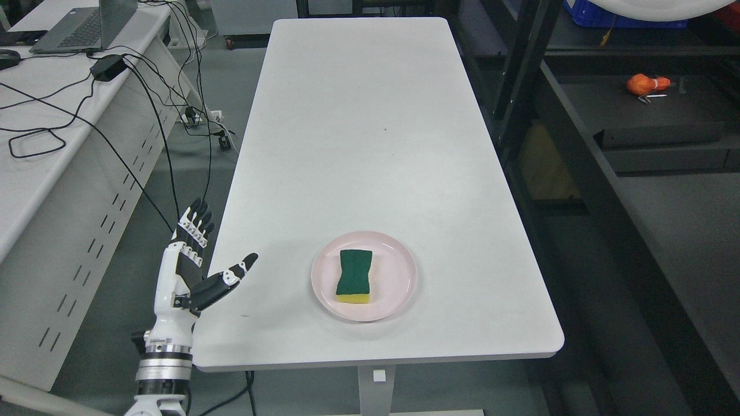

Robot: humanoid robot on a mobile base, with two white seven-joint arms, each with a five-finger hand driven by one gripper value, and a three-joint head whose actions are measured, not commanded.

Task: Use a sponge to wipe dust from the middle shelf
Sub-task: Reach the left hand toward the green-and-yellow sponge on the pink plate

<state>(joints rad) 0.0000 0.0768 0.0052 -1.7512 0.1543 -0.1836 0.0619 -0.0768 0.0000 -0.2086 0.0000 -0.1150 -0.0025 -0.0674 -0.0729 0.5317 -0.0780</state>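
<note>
A sponge (354, 275) with a green scouring top and yellow base lies on a pink plate (399, 283) near the front of the white table (370, 133). My left hand (196, 257) is open at the table's front left edge, fingers straight and thumb pointing toward the plate, holding nothing. It is well left of the sponge. The dark shelving unit (584, 156) stands to the right of the table. My right arm does not show.
A second white desk (34, 150) at the left carries a laptop (81, 26), a power brick and loose black cables hanging over its side. An orange object (644, 84) lies on the dark shelf at the upper right. A blue crate (613, 14) sits above it.
</note>
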